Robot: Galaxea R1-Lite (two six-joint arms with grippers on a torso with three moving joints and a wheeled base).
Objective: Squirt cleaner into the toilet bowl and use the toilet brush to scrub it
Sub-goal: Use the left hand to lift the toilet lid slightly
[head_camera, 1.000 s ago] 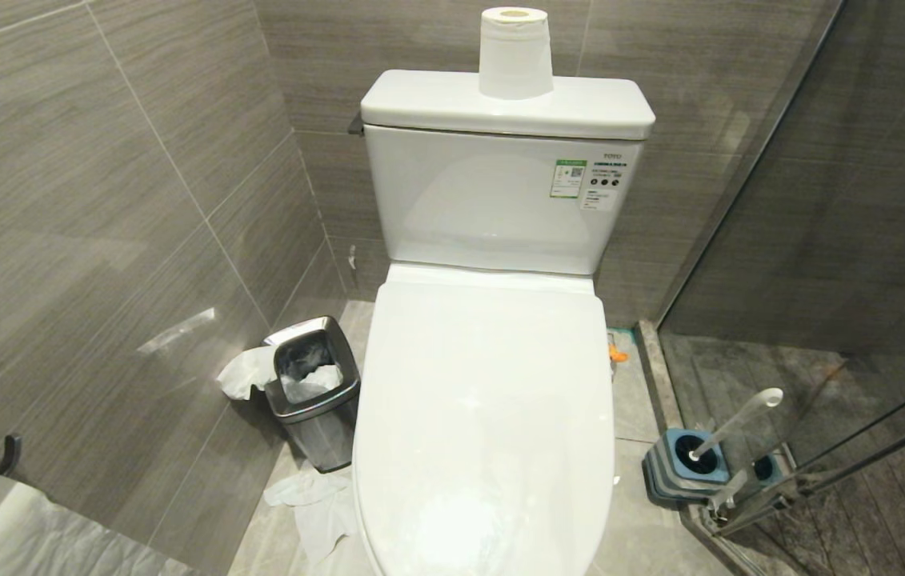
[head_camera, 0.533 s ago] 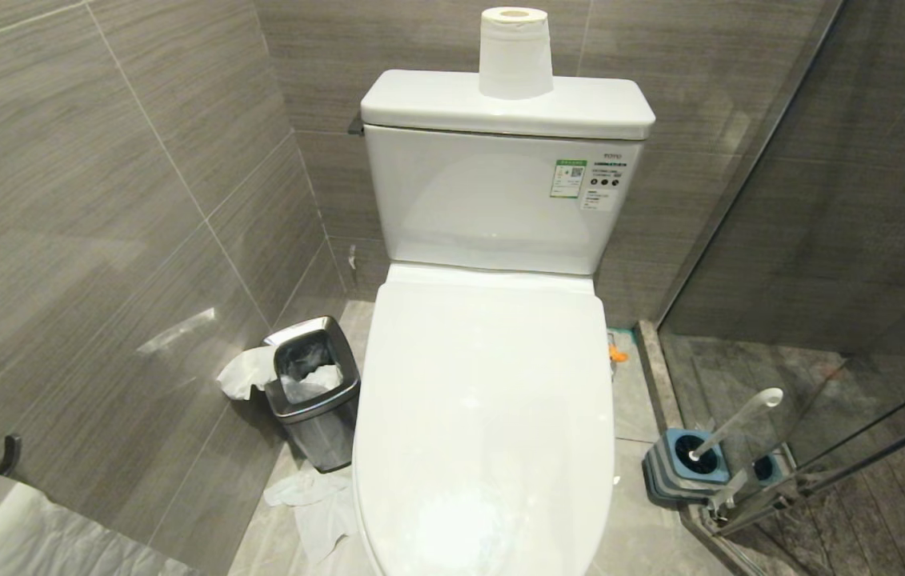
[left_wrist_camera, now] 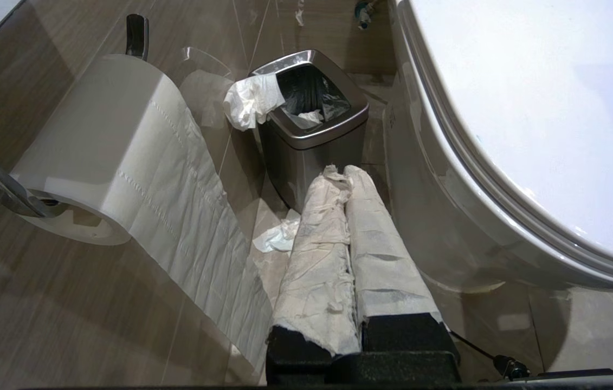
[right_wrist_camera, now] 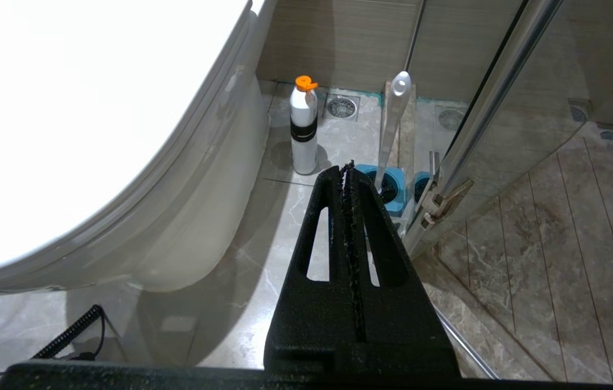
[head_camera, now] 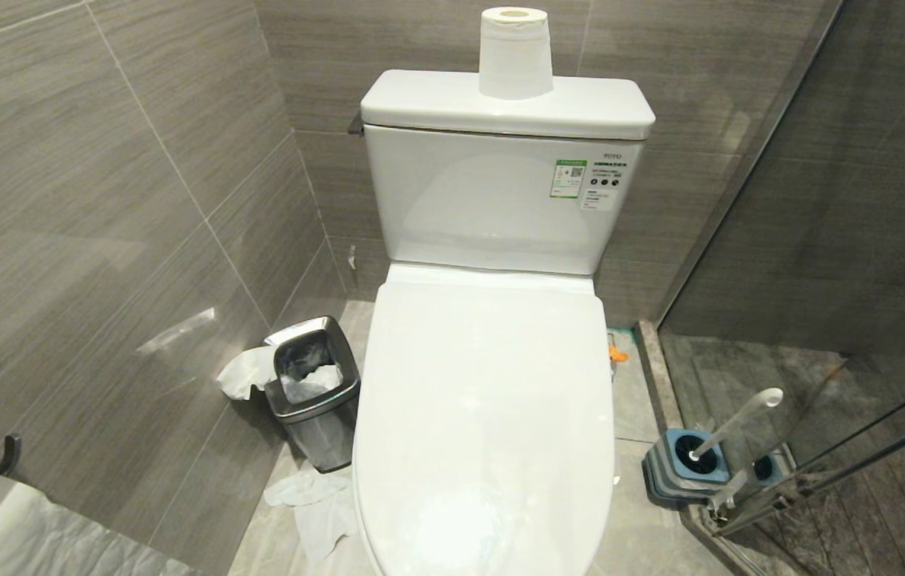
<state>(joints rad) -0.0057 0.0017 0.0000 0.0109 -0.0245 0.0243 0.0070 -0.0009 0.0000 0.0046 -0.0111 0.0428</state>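
The left gripper (left_wrist_camera: 345, 172) and right gripper (right_wrist_camera: 347, 169) are held low, fingers pressed together, empty. Beyond, the toilet bowl (head_camera: 484, 432) is covered by its lid; the toilet brush (head_camera: 732, 422) is parked in its holder (head_camera: 680, 468). Cleaner would be wasted on the closed lid.

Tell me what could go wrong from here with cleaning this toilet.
1. The toilet lid is down, so cleaner squirted now would likely land on it, not in the bowl.
2. The cleaner bottle stands close beside the toilet base; a reach could tip it.
3. The toilet brush leans in its holder against the glass shower door; pulling it out might knock the glass. The shut left end effector is wrapped in paper, so it may slip.
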